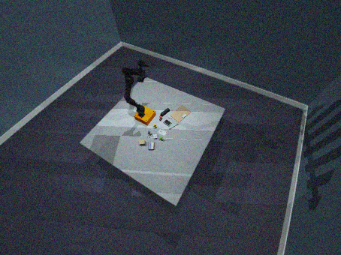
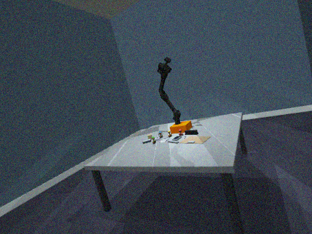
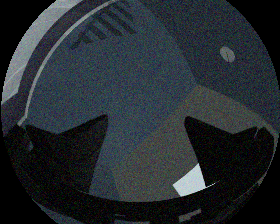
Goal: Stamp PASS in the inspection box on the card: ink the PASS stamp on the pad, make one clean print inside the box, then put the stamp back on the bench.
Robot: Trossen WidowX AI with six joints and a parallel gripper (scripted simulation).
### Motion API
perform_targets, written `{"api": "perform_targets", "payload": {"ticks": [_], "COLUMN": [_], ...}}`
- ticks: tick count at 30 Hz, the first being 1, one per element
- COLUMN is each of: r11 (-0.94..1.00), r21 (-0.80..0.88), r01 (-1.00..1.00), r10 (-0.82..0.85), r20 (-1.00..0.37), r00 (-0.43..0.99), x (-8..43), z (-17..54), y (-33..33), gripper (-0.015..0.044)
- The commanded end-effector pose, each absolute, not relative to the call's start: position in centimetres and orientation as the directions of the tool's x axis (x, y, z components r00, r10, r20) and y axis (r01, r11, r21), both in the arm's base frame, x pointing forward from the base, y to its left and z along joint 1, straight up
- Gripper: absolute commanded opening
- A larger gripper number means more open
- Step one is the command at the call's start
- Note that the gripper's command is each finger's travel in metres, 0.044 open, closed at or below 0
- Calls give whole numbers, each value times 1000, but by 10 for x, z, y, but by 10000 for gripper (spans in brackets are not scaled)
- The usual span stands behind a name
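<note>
My gripper [image 3: 148, 120] is open and empty, raised high above the table, far from the small items. Several small stamp-like pieces stand on the table: one with a red top [image 1: 161, 118] [image 2: 180, 131], one yellow [image 1: 155, 126] [image 2: 169, 133], one blue [image 1: 149, 132] [image 2: 160, 134] and one green [image 1: 161, 139] [image 2: 153, 140]. Which one is PASS is too small to tell. A dark rectangle [image 1: 167, 122] [image 2: 176, 138] lies on a pale sheet; I cannot tell whether it is the ink pad. A small white card [image 1: 162, 132] lies near the green-topped piece; its box and any print are unreadable.
The arm stands on an orange base [image 1: 145, 116] [image 2: 181, 127]. Beside it are a black cylinder [image 1: 164, 112] [image 2: 191, 132] and a tan board [image 1: 180, 112] [image 2: 203, 140]. A tan block [image 1: 142, 142] [image 2: 150, 136] and a small dark-edged case [image 1: 151, 145] [image 2: 146, 142] lie beyond the stamps.
</note>
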State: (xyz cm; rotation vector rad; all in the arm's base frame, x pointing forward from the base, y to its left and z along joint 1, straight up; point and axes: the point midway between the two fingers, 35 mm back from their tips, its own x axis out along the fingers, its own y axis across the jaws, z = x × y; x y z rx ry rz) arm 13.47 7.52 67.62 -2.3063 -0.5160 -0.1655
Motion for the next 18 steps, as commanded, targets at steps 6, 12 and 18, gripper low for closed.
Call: {"api": "perform_targets", "payload": {"ticks": [6, 12, 18], "r11": [-787, -931, -977], "r21": [-488, -224, 122], "r01": [377, 290, 176], "r10": [262, 218, 204], "r20": [289, 296, 274], "r00": [921, 930, 940], "x": [140, 154, 177], "z": [675, 667, 649], "y": [86, 115, 149], "gripper": [243, 221, 221]}}
